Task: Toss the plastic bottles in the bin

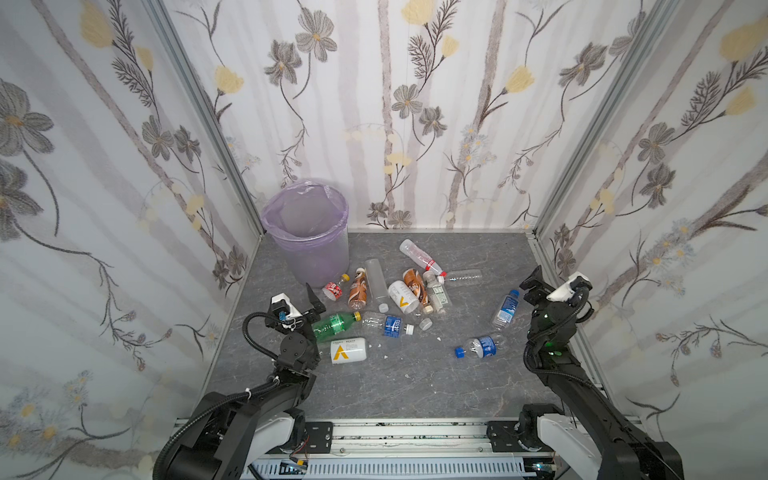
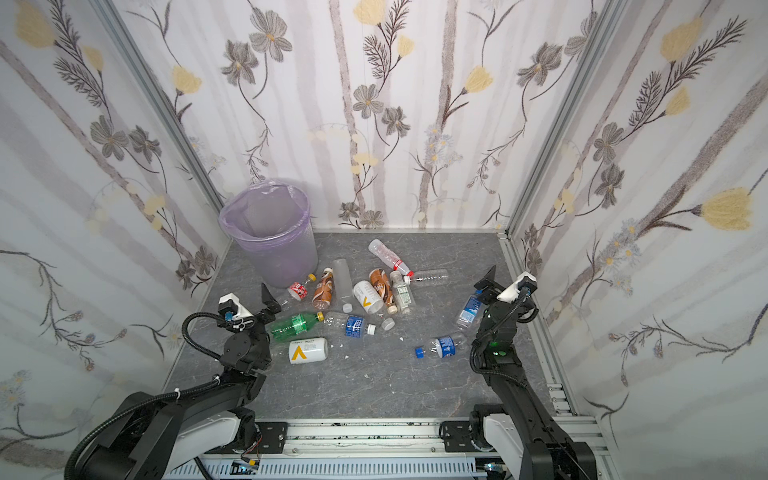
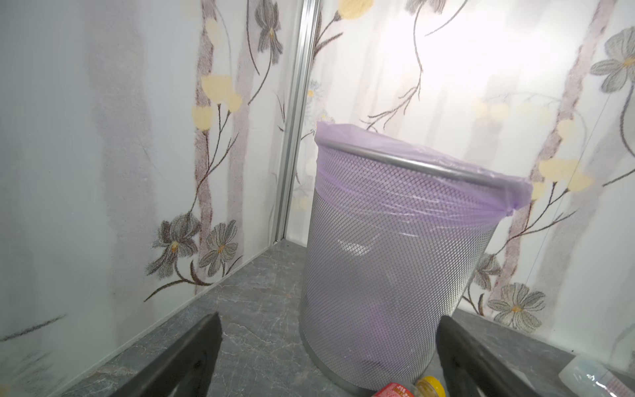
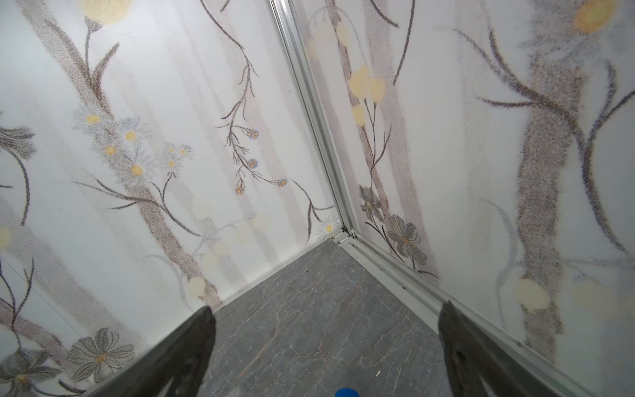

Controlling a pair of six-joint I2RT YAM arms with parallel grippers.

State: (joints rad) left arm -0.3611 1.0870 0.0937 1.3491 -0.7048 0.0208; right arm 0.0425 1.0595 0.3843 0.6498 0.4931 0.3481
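Small labelled plastic bottles [image 1: 402,296] lay strewn on grey marbled floor [image 1: 415,382]; round lilac-bagged mesh bin [image 1: 318,253] stood in far-left corner. We judged left gripper [image 1: 314,300] and right gripper [image 1: 533,282], both splayed empty, flanked them to share pickups

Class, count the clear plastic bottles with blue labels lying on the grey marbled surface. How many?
3. White-capped bottle lies right of the green plastic bottle; far-right blue-capped bottle lies apart; front blue-capped bottle lies nearer the camera. The pile may hide others.
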